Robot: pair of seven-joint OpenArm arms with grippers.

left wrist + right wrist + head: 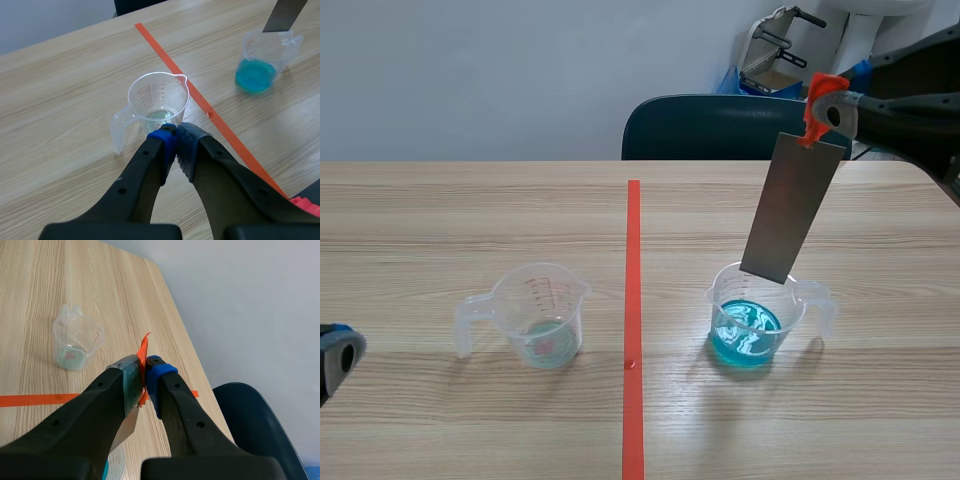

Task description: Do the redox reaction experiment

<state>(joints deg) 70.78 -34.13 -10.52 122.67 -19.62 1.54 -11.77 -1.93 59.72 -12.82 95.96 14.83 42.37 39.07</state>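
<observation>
Where the right gripper (146,374) pinches, its 2 fingers are closed on an orange-red tab (817,100) fixed to the upper end of a metal strip (790,205). Flat, dull grey and long, the strip hangs over the right half of the table (440,210), nearer its far edge. In the right wrist view the fingers hide most of it. Its long axis runs nearly upright, the lower end swung slightly toward the tape line (633,300) and pointing down at the rim of a clear cup (757,318) holding blue liquid. Whether that end is inside the rim or just above it cannot be told. The left gripper (175,134), fingers pressed together on nothing, sits low toward the near left corner. Just ahead of it stands a 2nd cup (538,312) with a little pale liquid.
</observation>
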